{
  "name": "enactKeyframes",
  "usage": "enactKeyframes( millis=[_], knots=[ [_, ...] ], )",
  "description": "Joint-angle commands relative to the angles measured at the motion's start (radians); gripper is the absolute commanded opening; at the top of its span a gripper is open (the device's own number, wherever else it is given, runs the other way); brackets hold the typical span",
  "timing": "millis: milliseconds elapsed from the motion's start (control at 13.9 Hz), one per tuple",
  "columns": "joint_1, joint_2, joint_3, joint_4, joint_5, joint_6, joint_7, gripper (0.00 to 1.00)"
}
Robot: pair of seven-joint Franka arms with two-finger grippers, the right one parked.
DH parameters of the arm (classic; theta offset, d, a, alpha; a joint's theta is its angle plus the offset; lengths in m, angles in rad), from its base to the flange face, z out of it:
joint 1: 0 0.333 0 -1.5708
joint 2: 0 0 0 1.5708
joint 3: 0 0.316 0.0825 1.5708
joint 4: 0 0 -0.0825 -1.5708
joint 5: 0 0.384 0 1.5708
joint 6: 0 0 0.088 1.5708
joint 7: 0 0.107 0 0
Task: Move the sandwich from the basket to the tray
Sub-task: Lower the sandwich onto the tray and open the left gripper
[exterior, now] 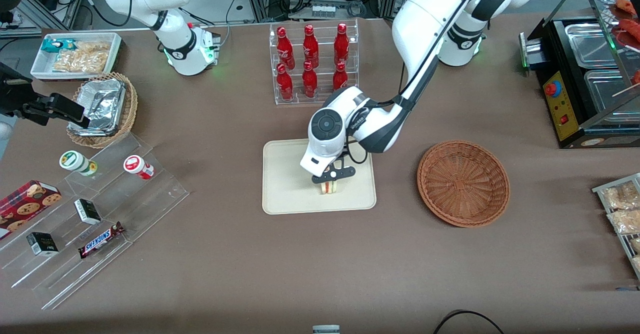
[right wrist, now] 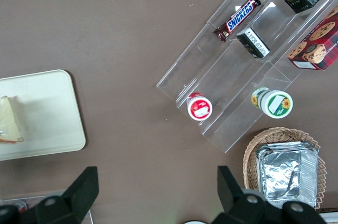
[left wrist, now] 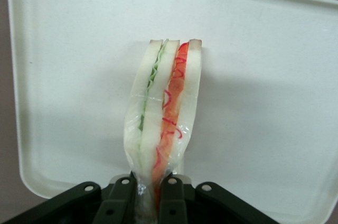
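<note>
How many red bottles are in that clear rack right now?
6 red bottles, none visibly hidden: three on the upper step, three on the lower, in the clear rack farther from the camera than the tray, where the gripper holds the sandwich.

The front camera looks down steeply on the whole worktop [exterior: 320, 274] from high up, facing both arms. The left wrist camera sits just above the end effector [left wrist: 148, 192], very close, looking along the sandwich [left wrist: 163, 113] onto the tray [left wrist: 264, 76]. The right wrist camera looks straight down from farther up. All three share the tray [exterior: 285, 184] [right wrist: 47, 108]; the front view has the basket [exterior: 463, 182] at its 3 o'clock.
</note>
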Motion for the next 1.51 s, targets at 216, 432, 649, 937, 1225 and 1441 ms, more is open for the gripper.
enactKeyframes(
  millis=[216, 432, 649, 937, 1225, 1441],
  knots=[
    [-0.035, 0.052, 0.014, 0.073, 0.006, -0.009, -0.045, 0.36],
    [-0.036, 0.041, 0.014, 0.067, 0.011, -0.009, -0.033, 1.0],
    [-0.029, -0.032, 0.017, 0.053, 0.014, -0.027, -0.033, 1.0],
    [-0.02, -0.146, 0.072, 0.039, 0.025, -0.197, 0.04, 1.0],
    [-0.018, -0.247, 0.196, -0.059, -0.026, -0.271, 0.099, 1.0],
    [-0.018, -0.279, 0.305, -0.129, -0.085, -0.269, 0.267, 1.0]
  ],
)
